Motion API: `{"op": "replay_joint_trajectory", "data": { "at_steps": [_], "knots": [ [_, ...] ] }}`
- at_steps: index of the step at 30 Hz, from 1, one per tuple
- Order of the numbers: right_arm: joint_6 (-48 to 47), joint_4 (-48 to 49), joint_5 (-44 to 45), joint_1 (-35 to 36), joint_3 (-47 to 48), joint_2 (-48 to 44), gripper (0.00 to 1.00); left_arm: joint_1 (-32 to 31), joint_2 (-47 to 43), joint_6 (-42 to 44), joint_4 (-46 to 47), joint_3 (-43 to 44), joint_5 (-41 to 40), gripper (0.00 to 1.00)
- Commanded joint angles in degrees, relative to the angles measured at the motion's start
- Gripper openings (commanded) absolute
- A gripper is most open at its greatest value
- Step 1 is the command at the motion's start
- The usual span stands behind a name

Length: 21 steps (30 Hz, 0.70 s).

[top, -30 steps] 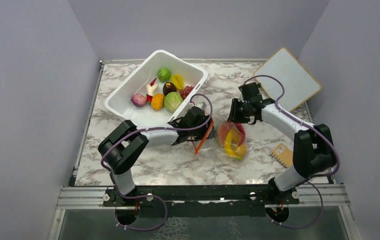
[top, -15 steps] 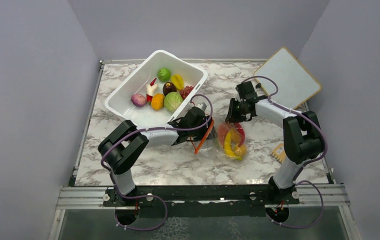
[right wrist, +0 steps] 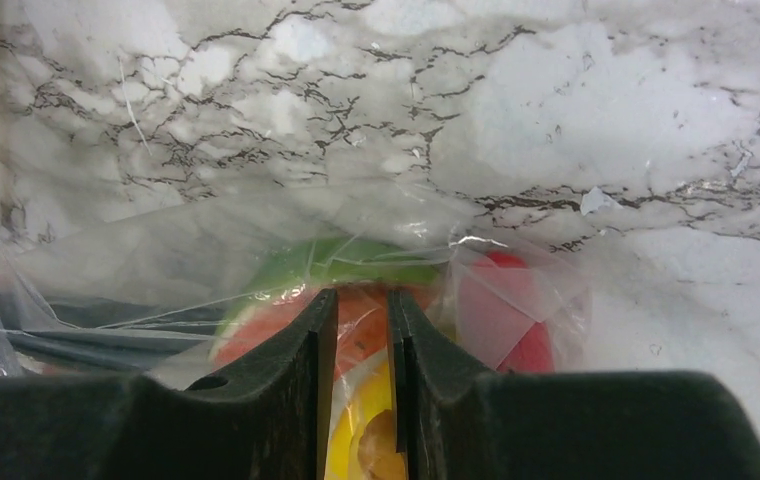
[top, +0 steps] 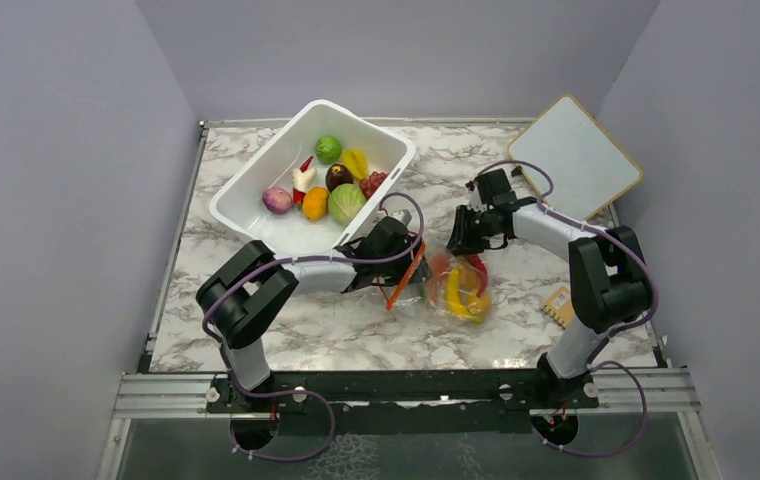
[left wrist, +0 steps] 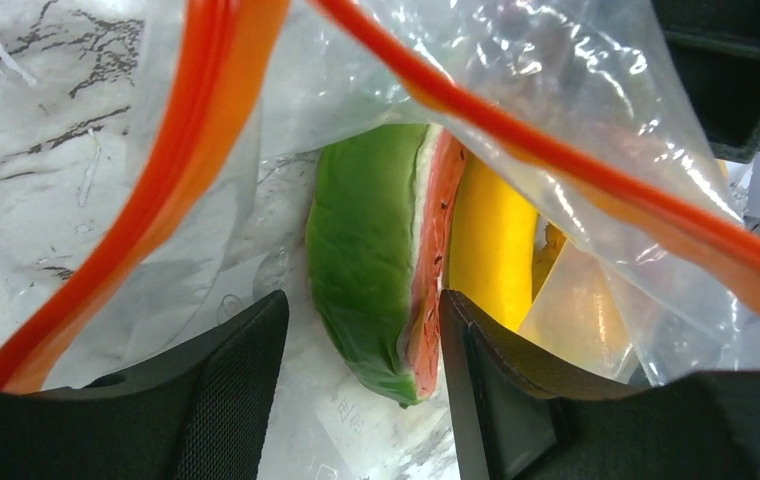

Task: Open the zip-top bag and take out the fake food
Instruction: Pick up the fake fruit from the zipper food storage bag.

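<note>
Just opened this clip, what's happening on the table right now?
Both arms are working on the zip-top bag, which lies on the marble table near the white tub. Its orange zip strip is parted, so the mouth is open. The left gripper is open at the mouth, its fingers either side of the watermelon slice, with the banana beside it. The right gripper is at the bag's far end, nearly closed but not pinching the film. No food is out yet.

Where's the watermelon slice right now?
In the left wrist view the watermelon slice lies inside the bag, with the left gripper straddling it and the banana just right of it.
</note>
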Motion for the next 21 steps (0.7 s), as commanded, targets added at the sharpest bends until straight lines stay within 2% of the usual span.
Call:
{"op": "replay_joint_trajectory", "data": {
  "at_steps": [1,5,8,14,21],
  "knots": [
    [0.8,-0.9,0.4,0.2,-0.4,-4.3,0.25,-0.3,0.3,-0.5,-0.3,-0.9,0.1,0.58],
    [2.2,0.2,10.9,0.2,-2.5,-15.0,0.26,-0.3,-0.2,-0.4,-1.3,-1.2,-0.9,0.56],
    [1.0,1.5,11.4,0.2,-4.5,-22.1,0.29,-0.3,-0.7,-0.4,-1.5,-1.4,-0.9,0.54],
    [1.4,-0.7,2.8,0.2,-8.6,-27.5,0.33,-0.3,-1.1,-0.2,-1.6,-1.0,-0.9,0.53],
    [6.7,6.7,-11.3,0.2,-19.0,-29.4,0.37,-0.4,-1.4,-0.2,-1.4,-1.2,-0.3,0.54]
  ]
}}
